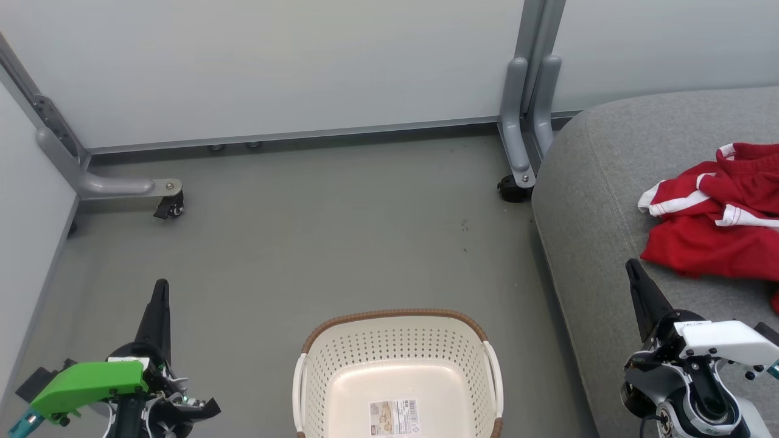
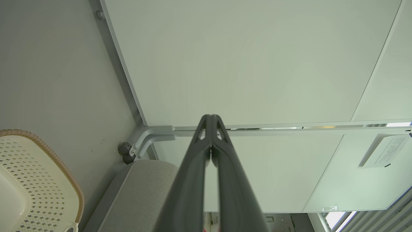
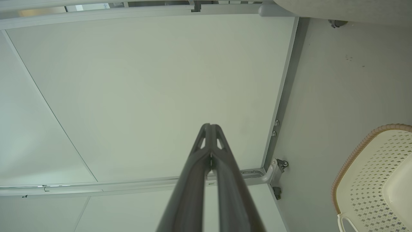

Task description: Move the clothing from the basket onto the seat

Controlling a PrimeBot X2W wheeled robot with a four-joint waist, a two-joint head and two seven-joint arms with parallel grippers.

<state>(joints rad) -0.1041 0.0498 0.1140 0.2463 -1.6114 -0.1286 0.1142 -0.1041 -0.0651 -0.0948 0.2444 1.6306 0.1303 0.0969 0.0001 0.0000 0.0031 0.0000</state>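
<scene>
Here, the clothing (image 1: 715, 225), a heap of red fabric with white trim, is seen lying on the seat (image 1: 596, 201) at the right of the head view, well apart from the basket (image 1: 395, 340). The basket is set on the grey floor (image 1: 341, 231) between the two grippers, near the seat's edge, and a paper label (image 1: 394, 417) is seen on its bottom. The left gripper (image 1: 160, 289) is held above the floor at lower left, its two dark fingers pressed together on nothing. The right gripper (image 1: 633, 267) is seen against the front part of the seat, near the clothing but apart from it, its fingers likewise pressed together on nothing. Pale partition panels (image 1: 274, 67) are seen behind.
</scene>
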